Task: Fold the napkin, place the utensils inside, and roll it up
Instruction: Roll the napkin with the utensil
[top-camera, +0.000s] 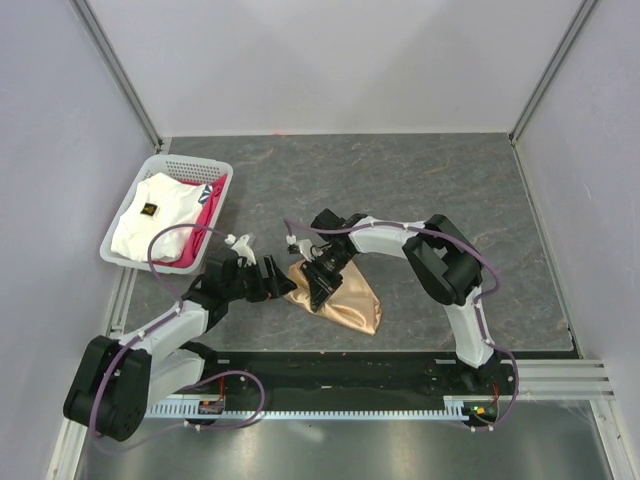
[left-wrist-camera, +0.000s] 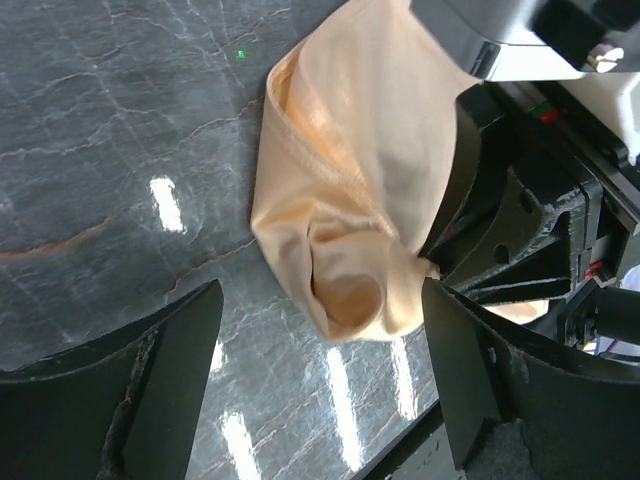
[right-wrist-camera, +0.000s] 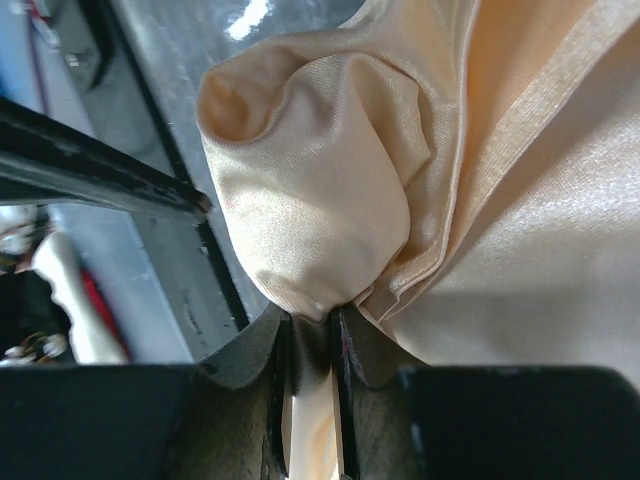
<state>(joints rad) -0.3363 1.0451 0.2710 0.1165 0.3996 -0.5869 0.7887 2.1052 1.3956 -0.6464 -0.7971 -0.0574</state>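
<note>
The peach-tan napkin (top-camera: 345, 298) lies bunched and partly folded on the dark table, just in front of the arms. My right gripper (top-camera: 318, 288) reaches down onto its left end and is shut on a gathered fold of the napkin (right-wrist-camera: 320, 180), the cloth pinched between the jaws (right-wrist-camera: 312, 335). My left gripper (left-wrist-camera: 320, 390) sits just left of the napkin (left-wrist-camera: 340, 200), wide open, with the napkin's left end showing between its fingertips (left-wrist-camera: 150, 400). In the top view the left gripper (top-camera: 268, 282) is close beside the cloth's left tip. The utensils are out of view.
A white slotted basket (top-camera: 118, 252) stands at the back left, holding a white cloth (top-camera: 150, 215) and a pink-red cloth (top-camera: 207, 215). A black rail (top-camera: 350, 368) runs along the near table edge. Grey walls enclose three sides.
</note>
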